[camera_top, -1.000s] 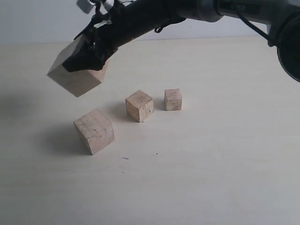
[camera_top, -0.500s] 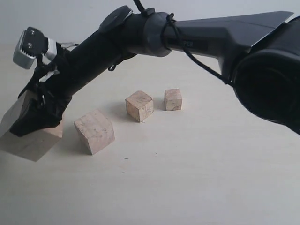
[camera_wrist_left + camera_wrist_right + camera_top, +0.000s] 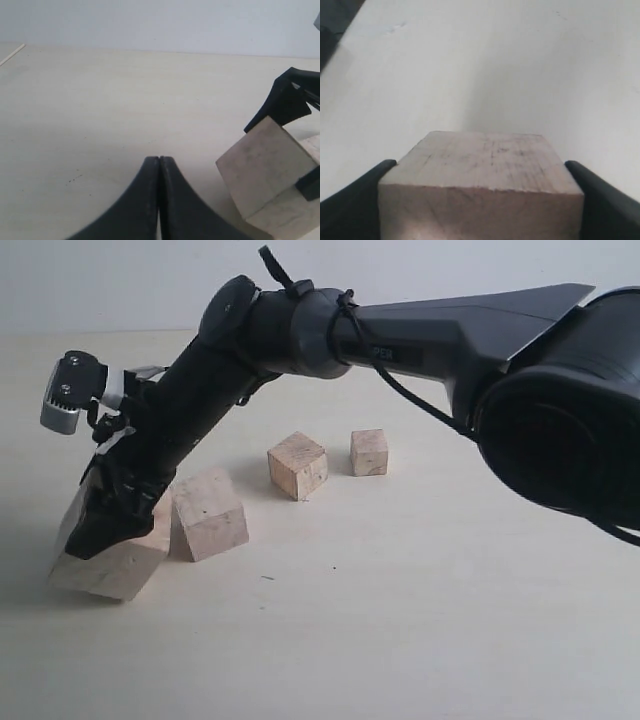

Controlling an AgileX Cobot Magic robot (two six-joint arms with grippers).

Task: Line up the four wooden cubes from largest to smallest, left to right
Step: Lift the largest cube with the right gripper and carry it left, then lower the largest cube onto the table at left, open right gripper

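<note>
Bright, diffuse light; soft shadow left of the largest cube (image 3: 115, 570); wrist views slightly blurred

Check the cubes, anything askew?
Yes. The biggest cube, held in the right gripper, is tilted at the row's left end, not flat on the table. It looks pressed against the next cube, which sits skewed too.

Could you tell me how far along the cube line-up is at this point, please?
Done so far: the size order already reads correctly, with the second cube, third cube and smallest cube running left to right. In hand: the right gripper clamps the largest cube, tilted, at the left end. Left: set it flat, release, and straighten the slanting row. The left gripper is shut and idle.
</note>
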